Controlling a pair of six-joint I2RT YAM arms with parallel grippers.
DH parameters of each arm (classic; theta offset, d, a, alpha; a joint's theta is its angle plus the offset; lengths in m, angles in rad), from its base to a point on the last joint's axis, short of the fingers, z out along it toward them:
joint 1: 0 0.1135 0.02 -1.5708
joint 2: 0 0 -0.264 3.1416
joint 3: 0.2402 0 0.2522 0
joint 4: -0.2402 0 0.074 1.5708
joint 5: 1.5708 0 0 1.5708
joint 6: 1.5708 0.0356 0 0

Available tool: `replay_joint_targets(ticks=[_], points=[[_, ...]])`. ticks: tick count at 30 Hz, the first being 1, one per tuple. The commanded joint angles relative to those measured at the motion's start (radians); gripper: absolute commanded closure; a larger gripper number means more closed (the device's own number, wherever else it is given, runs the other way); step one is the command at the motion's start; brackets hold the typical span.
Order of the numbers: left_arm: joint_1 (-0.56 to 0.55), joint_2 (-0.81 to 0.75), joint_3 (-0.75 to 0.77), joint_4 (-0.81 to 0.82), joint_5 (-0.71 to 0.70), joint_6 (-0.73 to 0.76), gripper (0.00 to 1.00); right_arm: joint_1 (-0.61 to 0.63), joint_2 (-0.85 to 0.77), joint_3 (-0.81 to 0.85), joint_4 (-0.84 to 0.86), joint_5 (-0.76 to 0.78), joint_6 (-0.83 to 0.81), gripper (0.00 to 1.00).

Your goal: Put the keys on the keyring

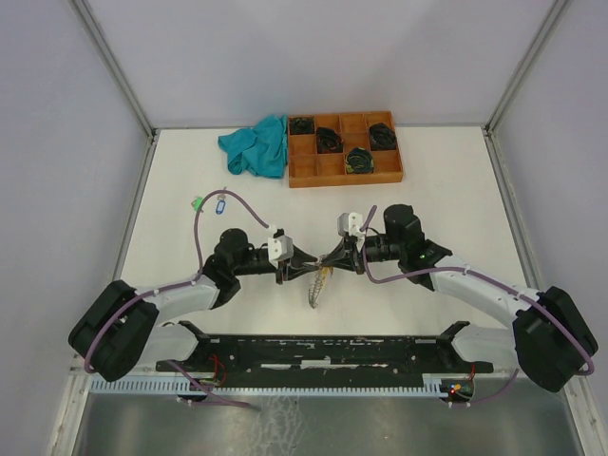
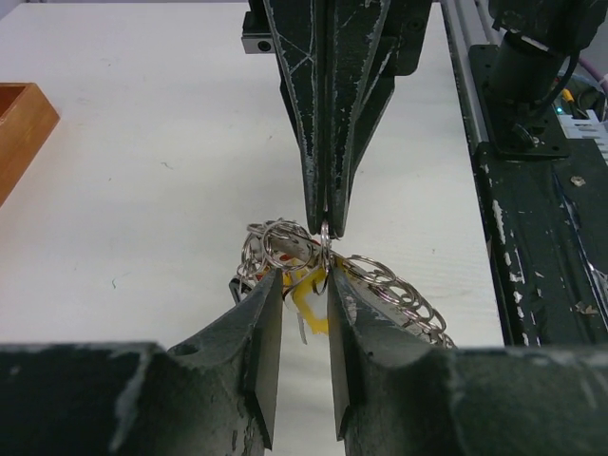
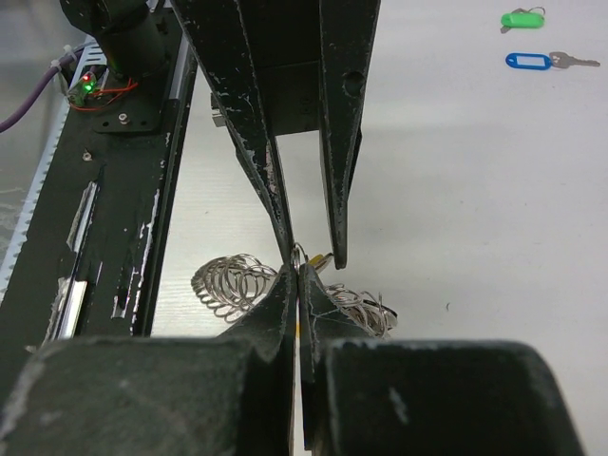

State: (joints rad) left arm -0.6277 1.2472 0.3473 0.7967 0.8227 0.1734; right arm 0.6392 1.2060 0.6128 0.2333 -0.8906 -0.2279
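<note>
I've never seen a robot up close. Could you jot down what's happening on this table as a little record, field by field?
Centre: silvery metal keyring bunch with a yellow piece, between both gripper tips
Right arm: right gripper shut, pinching one loop of the bunch
Left arm: left gripper open, fingers either side of the bunch
Loose keys: green-tagged silver key and blue-tagged silver key, side by side on the white table, away from the bunch
Far edge: orange-brown compartment tray holding black coiled bundles; teal cloth on its left
</note>
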Motion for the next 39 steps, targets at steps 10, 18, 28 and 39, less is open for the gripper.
replay_joint_targets(ticks=[10, 18, 28, 39], points=[[0.004, 0.036, 0.033, 0.049, 0.129, 0.034, 0.97, -0.001, -0.008, 0.02, 0.125, -0.056, 0.028, 0.99], [-0.002, 0.03, 0.027, 0.032, 0.115, 0.026, 0.97, 0.0, -0.038, -0.026, 0.243, 0.027, 0.088, 0.99], [-0.003, -0.032, 0.014, -0.01, -0.03, 0.043, 0.97, -0.001, -0.017, -0.029, 0.152, 0.038, 0.054, 0.96], [-0.012, -0.061, 0.069, -0.195, -0.031, 0.131, 0.97, -0.001, -0.007, 0.104, -0.205, 0.015, -0.132, 0.73]])
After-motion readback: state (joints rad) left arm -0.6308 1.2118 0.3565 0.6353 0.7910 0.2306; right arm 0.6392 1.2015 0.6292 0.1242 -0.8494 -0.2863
